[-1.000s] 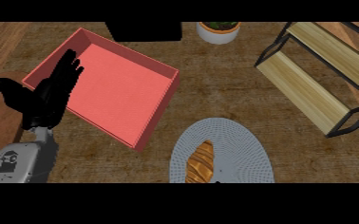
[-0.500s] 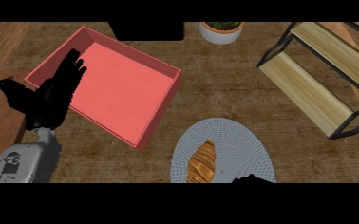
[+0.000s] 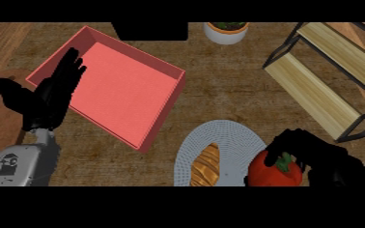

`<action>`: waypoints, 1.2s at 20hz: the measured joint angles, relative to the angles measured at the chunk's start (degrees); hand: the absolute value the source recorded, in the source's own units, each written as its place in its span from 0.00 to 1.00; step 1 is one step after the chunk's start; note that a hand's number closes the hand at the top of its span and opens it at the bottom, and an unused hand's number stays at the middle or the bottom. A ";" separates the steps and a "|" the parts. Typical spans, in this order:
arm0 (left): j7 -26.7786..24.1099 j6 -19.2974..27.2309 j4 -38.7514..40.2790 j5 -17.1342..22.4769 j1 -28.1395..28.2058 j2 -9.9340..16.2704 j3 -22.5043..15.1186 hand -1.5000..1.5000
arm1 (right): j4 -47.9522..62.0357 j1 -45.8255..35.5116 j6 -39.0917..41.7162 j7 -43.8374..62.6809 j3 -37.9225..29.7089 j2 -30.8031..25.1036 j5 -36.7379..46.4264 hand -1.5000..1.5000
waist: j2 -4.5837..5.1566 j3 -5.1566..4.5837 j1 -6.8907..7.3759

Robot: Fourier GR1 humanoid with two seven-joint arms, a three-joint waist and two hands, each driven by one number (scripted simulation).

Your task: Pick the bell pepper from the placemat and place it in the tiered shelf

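Newly risen at near right, right robot hand [image 3: 310, 149] curled over smooth, rounded, likely slippery bell pepper [image 3: 274, 172], beside placemat [image 3: 228, 140].

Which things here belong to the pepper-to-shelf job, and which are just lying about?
Belonging to the job:
- bell pepper, red, at the placemat's right edge
- placemat
- tiered shelf
- right hand, curled round the pepper

Lying about:
- croissant on the placemat
- pink tray
- potted plant
- left hand, resting open at the left edge
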 measured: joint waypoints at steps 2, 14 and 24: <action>-0.37 -0.36 0.05 0.15 0.16 0.23 0.29 0.50 | 0.23 -3.52 2.16 1.03 -5.03 -0.01 -0.28 1.00 | 0.00 0.01 0.04; -0.37 0.03 0.25 -0.25 0.71 -0.23 0.44 0.50 | 5.55 -17.30 10.24 -4.03 -39.31 -1.94 -17.00 1.00 | -0.22 0.22 -0.90; 0.55 -1.35 -0.64 0.35 0.30 0.43 1.02 0.50 | 27.11 -22.04 14.11 -17.11 -65.83 -20.04 -41.20 1.00 | -0.17 0.11 -0.17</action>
